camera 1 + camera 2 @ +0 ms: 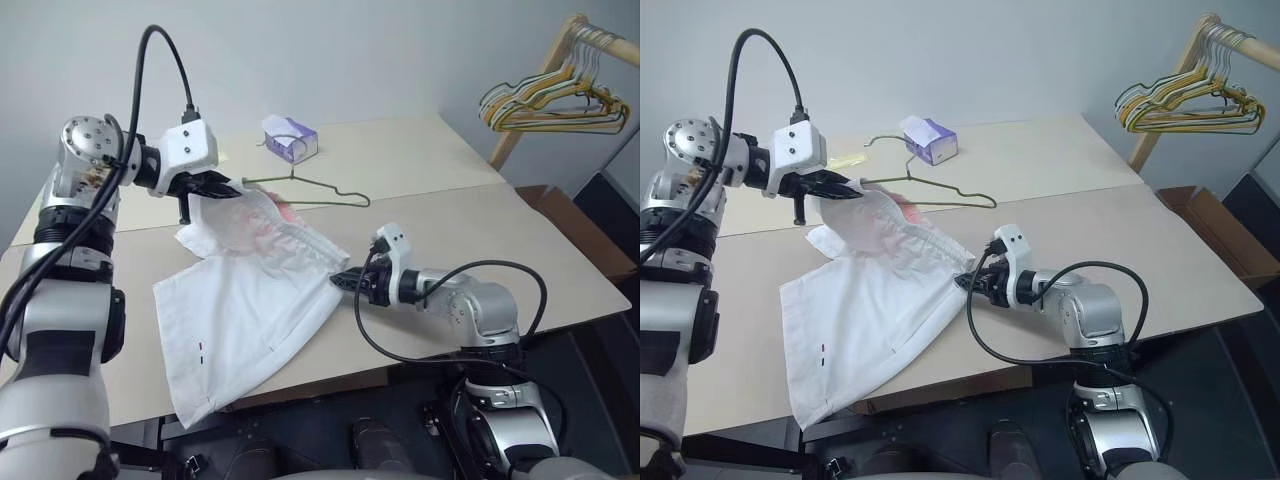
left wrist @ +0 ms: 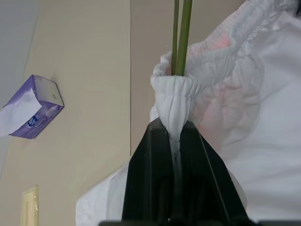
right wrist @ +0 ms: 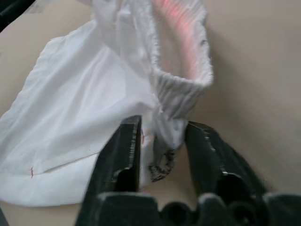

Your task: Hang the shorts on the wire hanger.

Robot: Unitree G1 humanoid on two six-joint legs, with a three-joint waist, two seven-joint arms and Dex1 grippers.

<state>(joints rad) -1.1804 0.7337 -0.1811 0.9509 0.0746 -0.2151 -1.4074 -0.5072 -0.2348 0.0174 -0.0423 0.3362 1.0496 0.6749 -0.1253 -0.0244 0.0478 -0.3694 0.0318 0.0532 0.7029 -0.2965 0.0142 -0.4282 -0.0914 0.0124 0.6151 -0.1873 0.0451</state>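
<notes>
Pinching the gathered waistband, the left hand (image 2: 175, 136) is clamped on the white soft fabric shorts (image 1: 250, 300) — lifted off the beige worktop (image 1: 450, 170). Right hand (image 3: 162, 141) half-open around the waistband's other end. Thin dark wire hanger (image 1: 320, 195) lies behind, one end inside the waistband.

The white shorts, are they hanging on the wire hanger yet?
Not yet. The white fabric shorts mostly lie on the table; the thin green wire hanger pokes into their lifted waistband.

Shorts (image 1: 250, 290) on table (image 1: 560, 270); wire hanger (image 1: 320, 197) behind; tissue box (image 1: 290, 139) farther back
</notes>
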